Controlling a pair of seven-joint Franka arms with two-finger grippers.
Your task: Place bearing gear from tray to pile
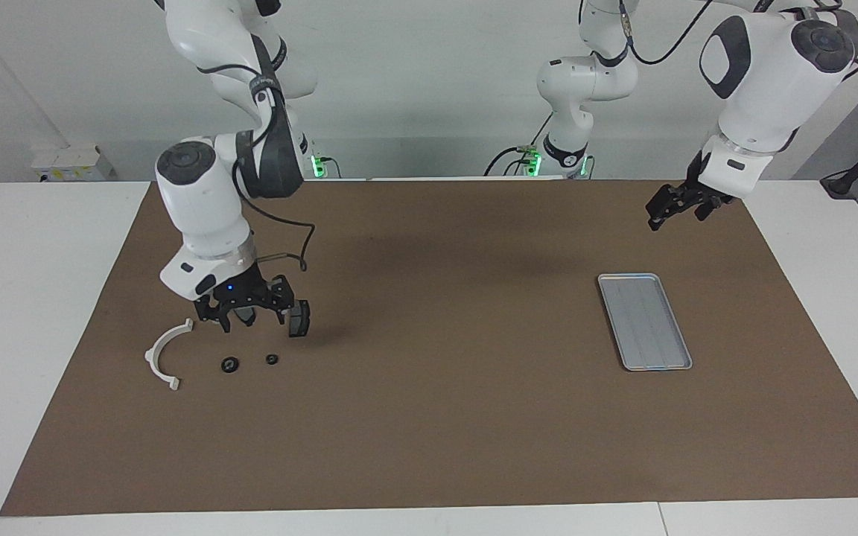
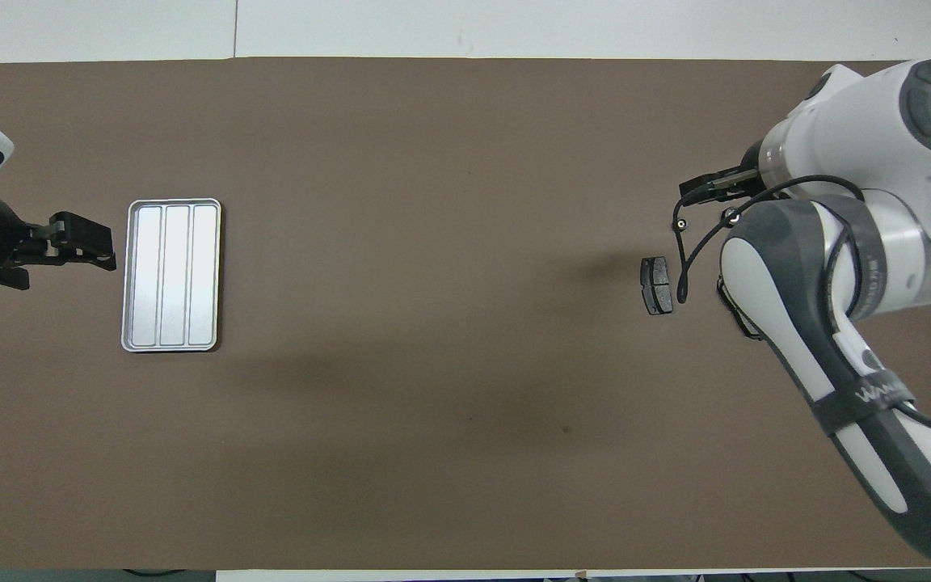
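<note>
We see an evenly, brightly lit scene under soft light from above. On the brown mat (image 1: 429,417) the shadows are broad and faint, with blurred edges: one wide smudge lies mid-table, nearer the robots than the tray (image 1: 644,321), and a smaller, darker one sits just beside the right gripper (image 1: 250,316). From overhead the tray glares almost white, its ridges washed pale, while the facing view shows it duller grey. Both views are sharp across the table, and the mat's edges bow slightly toward the corners in the overhead view. The white arm shells carry mild highlights without blown-out patches.
</note>
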